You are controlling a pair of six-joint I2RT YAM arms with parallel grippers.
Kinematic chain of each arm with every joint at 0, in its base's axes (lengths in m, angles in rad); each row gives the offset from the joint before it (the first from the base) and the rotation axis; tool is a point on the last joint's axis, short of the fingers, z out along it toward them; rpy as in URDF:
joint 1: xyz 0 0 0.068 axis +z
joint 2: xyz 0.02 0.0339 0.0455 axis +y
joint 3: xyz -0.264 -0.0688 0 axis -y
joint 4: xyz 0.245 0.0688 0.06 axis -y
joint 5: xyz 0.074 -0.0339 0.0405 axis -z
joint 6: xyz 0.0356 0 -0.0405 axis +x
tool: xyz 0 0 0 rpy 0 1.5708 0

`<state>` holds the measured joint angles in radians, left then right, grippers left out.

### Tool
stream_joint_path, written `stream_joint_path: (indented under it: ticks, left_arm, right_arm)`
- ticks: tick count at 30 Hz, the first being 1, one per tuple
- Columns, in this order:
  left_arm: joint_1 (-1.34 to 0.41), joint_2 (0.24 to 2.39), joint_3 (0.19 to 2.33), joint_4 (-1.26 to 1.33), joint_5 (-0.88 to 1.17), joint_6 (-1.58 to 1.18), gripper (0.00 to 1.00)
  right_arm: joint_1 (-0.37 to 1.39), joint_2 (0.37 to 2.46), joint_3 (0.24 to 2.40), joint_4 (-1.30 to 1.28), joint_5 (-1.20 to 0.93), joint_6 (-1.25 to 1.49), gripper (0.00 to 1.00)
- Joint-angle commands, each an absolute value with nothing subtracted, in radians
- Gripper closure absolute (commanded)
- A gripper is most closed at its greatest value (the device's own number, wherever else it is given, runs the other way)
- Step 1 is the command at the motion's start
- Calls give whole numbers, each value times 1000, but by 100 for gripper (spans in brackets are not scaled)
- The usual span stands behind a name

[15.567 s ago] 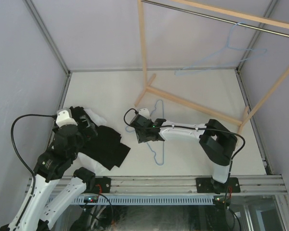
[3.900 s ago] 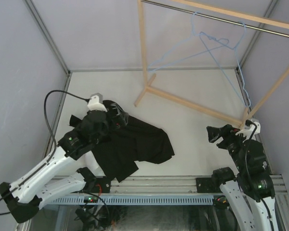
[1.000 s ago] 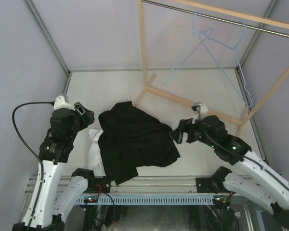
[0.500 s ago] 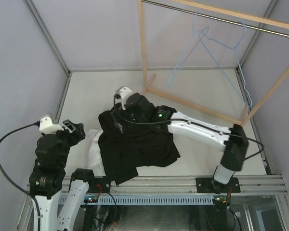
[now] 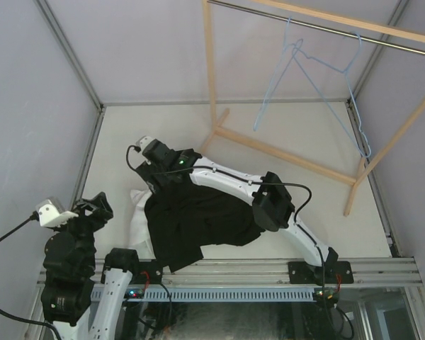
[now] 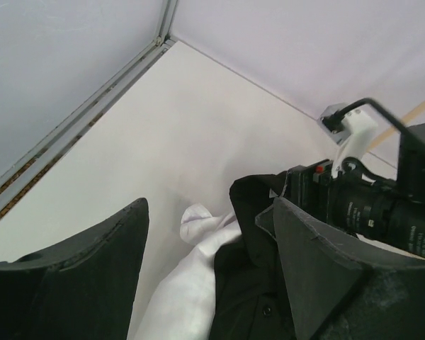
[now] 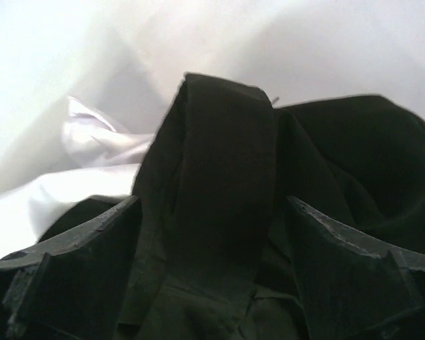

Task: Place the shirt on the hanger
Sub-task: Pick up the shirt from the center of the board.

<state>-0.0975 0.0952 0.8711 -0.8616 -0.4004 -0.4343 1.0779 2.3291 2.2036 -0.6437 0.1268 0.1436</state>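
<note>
Right gripper [image 7: 212,205] wide open, gripping nothing, fold of black garment [image 7: 227,177] stood between its jaws, white shirt [image 7: 92,145] lay beside, left gripper [image 6: 209,209] gaped empty above shirt.

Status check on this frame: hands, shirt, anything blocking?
Left hand open, empty. Right hand open over folded edge of black cloth garment. Large white thin-fabric shirt mostly buried under it, not hung. Light blue wire hangers bare on rail.
</note>
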Motion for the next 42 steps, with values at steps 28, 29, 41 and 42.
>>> stream_joint_path:
  ticks: [28,29,41,42]
  left_arm:
    - [-91,164,848,-833,-402,-437,24]
    - [-91,168,848,-832,-399,-435,24]
    - [-90,205,846,-825,-374,-433,24]
    - [-90,208,846,-825,-372,-433,25]
  right_arm:
    - [1134,1208,1275,-367,601,239,100]
    - [1134,1156,1246,-377,615,252,100]
    - [945,655,1100,-592,750,310,100]
    - [904,626,1100,-590,742,299,100]
